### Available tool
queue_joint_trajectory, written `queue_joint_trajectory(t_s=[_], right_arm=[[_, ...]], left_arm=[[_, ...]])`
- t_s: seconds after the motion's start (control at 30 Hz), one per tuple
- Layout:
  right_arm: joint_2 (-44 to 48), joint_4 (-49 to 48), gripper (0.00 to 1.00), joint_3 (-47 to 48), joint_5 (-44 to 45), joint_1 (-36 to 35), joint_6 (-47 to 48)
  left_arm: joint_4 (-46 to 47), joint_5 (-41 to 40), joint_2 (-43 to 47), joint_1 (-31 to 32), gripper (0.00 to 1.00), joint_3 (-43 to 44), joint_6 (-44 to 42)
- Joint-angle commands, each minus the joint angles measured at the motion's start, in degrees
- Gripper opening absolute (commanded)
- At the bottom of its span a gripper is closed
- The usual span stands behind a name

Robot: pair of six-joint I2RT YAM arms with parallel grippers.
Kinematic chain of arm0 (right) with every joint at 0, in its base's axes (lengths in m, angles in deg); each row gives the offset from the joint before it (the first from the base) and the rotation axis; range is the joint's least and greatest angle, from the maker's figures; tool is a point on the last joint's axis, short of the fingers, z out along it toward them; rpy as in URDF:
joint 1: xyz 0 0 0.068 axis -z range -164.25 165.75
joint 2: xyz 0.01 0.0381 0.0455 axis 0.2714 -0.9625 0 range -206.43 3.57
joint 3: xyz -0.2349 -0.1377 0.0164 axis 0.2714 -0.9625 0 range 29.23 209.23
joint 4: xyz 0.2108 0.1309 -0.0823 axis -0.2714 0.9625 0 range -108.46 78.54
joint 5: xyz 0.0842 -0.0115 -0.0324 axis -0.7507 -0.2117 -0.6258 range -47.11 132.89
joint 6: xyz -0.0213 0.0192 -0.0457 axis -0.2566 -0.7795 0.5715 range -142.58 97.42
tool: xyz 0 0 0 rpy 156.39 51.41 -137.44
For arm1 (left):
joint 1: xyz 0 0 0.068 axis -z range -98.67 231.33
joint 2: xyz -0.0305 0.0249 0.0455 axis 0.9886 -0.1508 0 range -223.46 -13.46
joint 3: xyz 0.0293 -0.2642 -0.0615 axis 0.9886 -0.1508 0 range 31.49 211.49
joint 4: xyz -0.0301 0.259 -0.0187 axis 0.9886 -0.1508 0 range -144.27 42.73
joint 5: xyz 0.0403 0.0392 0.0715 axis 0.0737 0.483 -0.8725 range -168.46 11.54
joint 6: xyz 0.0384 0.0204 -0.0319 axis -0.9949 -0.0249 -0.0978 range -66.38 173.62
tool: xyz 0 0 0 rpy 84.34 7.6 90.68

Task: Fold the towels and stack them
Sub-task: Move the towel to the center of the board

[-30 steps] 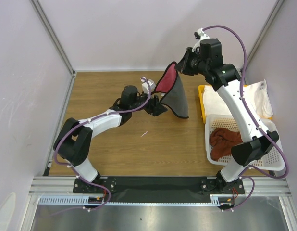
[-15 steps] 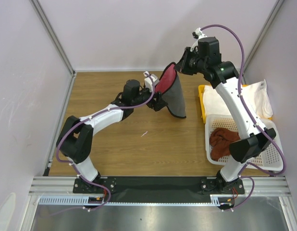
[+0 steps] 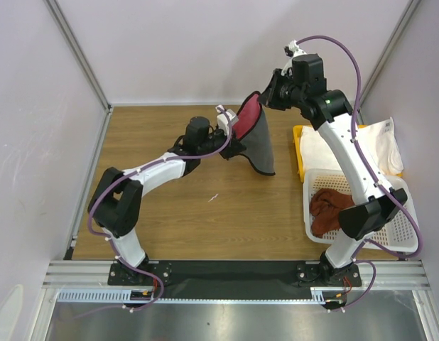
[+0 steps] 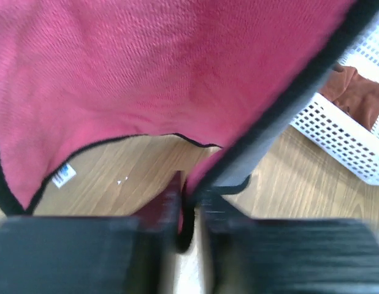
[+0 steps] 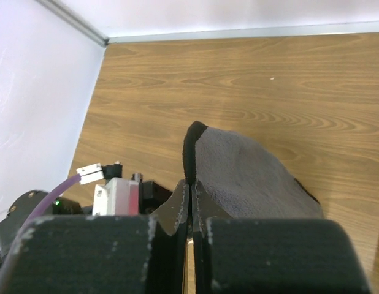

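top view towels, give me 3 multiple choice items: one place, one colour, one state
1. Where is the reddish-brown towel? A) on the floor B) in the white basket C) on a shelf
2. The held towel has faces of: A) pink and grey B) blue and white C) green and yellow
3. The left gripper and right gripper are: A) both open B) both shut on the held towel C) both empty
Answers: 1 B, perforated walls surround it. 2 A, the left wrist view shows pink, the right wrist view grey. 3 B, each wrist view shows cloth pinched.
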Motion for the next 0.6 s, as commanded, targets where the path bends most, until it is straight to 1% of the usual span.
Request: queue_joint_trajectory(t_s=[0.0, 0.03, 0.07, 0.13, 0.17, 0.2, 0.3, 0.37, 0.4, 0.43, 0.5, 0.57], right_arm=[[-0.1, 0.2, 0.00, 2.4, 4.8, -0.2, 0.5], [0.0, 0.3, 0.00, 2.5, 6.3, -0.1, 0.4], [0.0, 0.2, 0.00, 2.5, 8.8, -0.2, 0.2], [-0.2, 0.1, 0.00, 2.8, 13.6, -0.2, 0.1], [-0.5, 0.4, 0.00, 3.1, 17.3, -0.1, 0.1], [-1.2, 0.6, 0.00, 3.5, 19.0, -0.2, 0.3], [-3.8, 2.3, 0.00, 6.4, 23.6, 0.1, 2.4], [-5.5, 4.3, 0.00, 11.2, 26.1, 0.1, 4.3], [-7.4, 4.7, 0.00, 12.9, 26.7, 0.1, 5.2], [-8.3, 5.0, 0.00, 15.7, 27.1, 0.1, 6.0], [-10.5, 4.5, 0.00, 18.1, 29.3, -0.3, 9.2], [-13.8, 2.8, 0.00, 20.0, 30.7, -0.8, 12.2]], left_arm=[[3.2, 0.4, -0.5, 0.7, 0.10, 3.7, 2.6], [1.8, 0.2, 0.5, 0.7, 0.01, 3.8, 3.5], [0.9, 0.2, 1.3, 0.7, 0.00, 3.7, 5.8], [-1.9, -1.3, 5.0, 1.1, 0.00, 2.4, 8.7], [-3.0, -1.8, 6.6, 1.2, 0.00, 1.8, 11.9], [-4.3, -2.6, 7.9, 1.6, 0.00, 1.4, 14.0], [-9.7, -3.1, 12.4, 3.3, 0.00, 0.4, 20.3], [-12.6, -2.7, 15.3, 4.8, 0.00, 0.7, 22.3], [-13.6, -2.5, 16.1, 6.6, 0.00, 1.0, 22.6], [-13.7, -1.5, 16.4, 7.4, 0.00, 2.2, 22.6], [-13.7, -1.4, 15.9, 9.1, 0.00, 3.8, 23.1], [-13.7, -1.8, 14.1, 9.0, 0.00, 5.3, 25.6]])
